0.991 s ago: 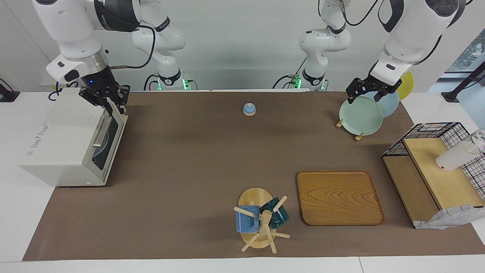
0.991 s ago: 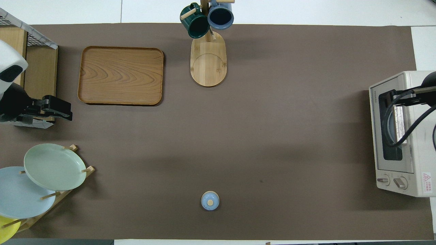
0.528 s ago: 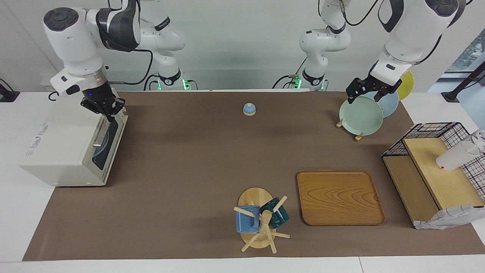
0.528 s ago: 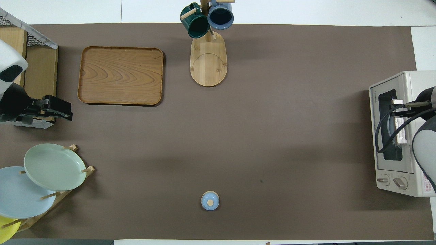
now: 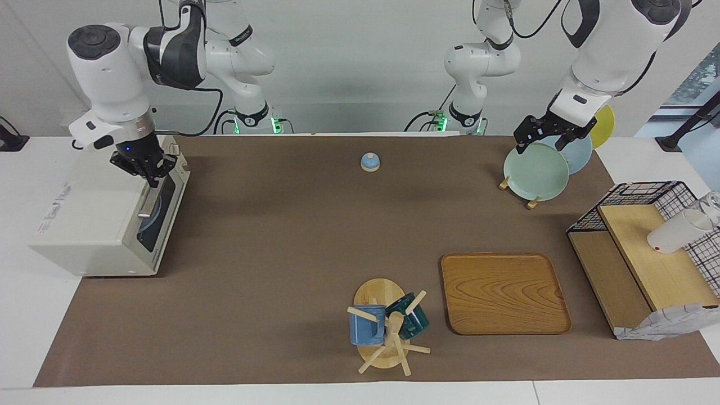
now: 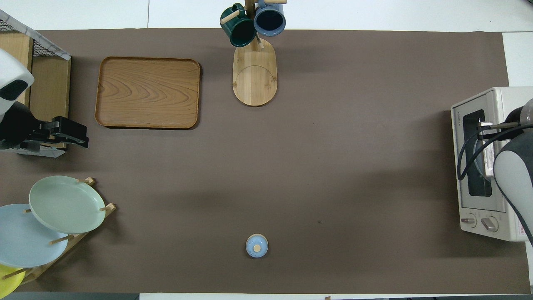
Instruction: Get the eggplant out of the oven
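Eggplant hidden; presumably nowhere but behind the shut door, position not to be told. Oven (image 5: 95,214) in the upper part of the facing view, at the right arm's end of the table: boxy, off-white, glass door (image 5: 153,225) closed upright, with only the pale blue curve of a plate dimly seen through it. Metal bar handle (image 5: 147,198) across the door's top. Right gripper (image 5: 152,175) set down at the end of that handle nearer the robots, fingertips clenched together; whether clamped on the bar cannot be told. Near the upper middle of the frame, a small blue lidded knob-topped piece (image 5: 369,162) standing alone on the brown mat. At the left arm's end, left gripper (image 5: 543,136) released and holding nothing, hanging over a plate rack (image 5: 531,203) with a green plate (image 5: 534,171), a blue plate (image 5: 579,154) and a yellow plate (image 5: 606,124) propped in it. Lower in the frame, a wooden tray (image 5: 504,292); beside it a mug stand (image 5: 377,292) with a blue mug (image 5: 365,326) and a green mug (image 5: 413,318) hung on its pegs. At the frame's edge, a wire basket (image 5: 635,194) with a white cup (image 5: 675,233) lying tilted in it.
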Tool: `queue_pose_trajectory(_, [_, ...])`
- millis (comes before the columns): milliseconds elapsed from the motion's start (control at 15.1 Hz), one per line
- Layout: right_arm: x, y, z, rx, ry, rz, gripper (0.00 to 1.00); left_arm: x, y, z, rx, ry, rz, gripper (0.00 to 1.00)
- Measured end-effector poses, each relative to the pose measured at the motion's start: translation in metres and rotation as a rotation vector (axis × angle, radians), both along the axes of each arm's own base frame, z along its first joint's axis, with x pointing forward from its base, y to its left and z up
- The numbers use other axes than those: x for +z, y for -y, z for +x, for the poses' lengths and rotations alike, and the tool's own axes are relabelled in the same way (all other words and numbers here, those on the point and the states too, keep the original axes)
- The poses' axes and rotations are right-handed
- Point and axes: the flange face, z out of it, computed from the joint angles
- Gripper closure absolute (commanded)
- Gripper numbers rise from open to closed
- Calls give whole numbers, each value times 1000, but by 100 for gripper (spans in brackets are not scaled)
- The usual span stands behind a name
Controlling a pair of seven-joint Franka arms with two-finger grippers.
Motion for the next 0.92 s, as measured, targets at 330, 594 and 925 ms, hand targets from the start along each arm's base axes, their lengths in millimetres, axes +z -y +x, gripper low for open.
queue_pose_trajectory(330, [-14, 8, -1, 36, -21, 2, 100, 0, 0, 0, 0, 0, 0, 0])
queue_pose_trajectory(594, [-21, 14, -1, 67, -12, 2, 100, 0, 0, 0, 0, 0, 0, 0])
queue_pose_trajectory(925, [-27, 26, -5, 74, -27, 4, 100, 0, 0, 0, 0, 0, 0, 0])
